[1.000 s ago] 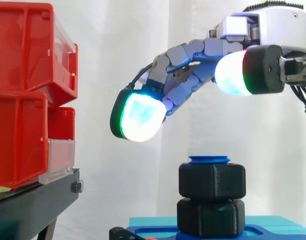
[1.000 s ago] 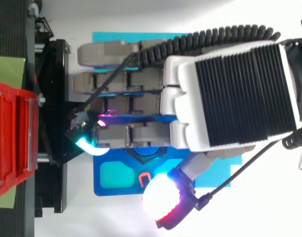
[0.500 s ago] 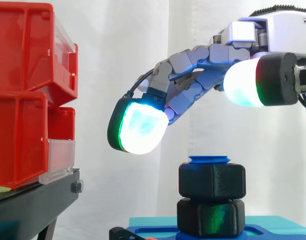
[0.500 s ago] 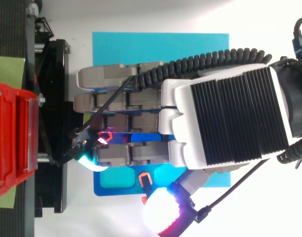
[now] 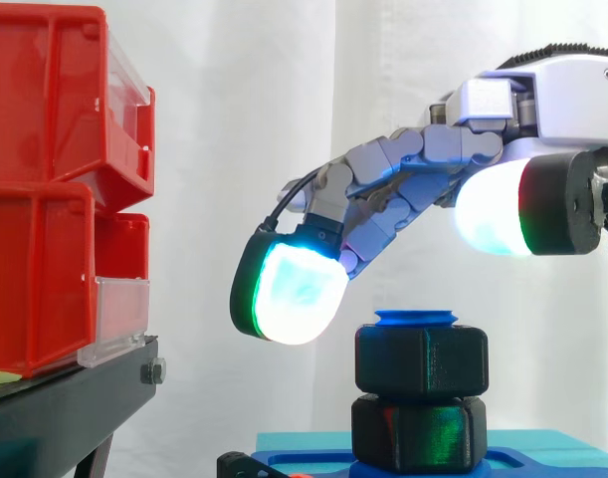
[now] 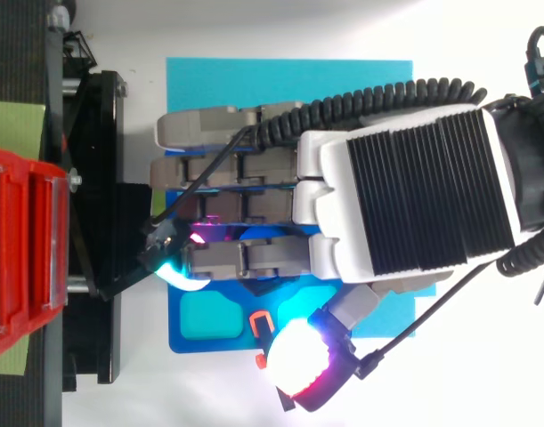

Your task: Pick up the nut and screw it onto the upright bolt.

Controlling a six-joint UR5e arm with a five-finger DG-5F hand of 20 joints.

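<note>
In the lower middle of the side view two black nuts, an upper nut (image 5: 421,358) resting on a lower nut (image 5: 418,433), sit threaded on one blue bolt (image 5: 415,319) rising from one blue base (image 5: 313,460), while the single hand (image 5: 403,179) hangs just above them, fingers loosely bent, thumb apart, holding nothing.

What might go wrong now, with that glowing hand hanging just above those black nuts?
A thick fingertip of the hand hangs low, near the upper nut; coming down, it might knock the nut or the blue bolt top. The pads look bulky against the nut, so a grip may slip.
</note>
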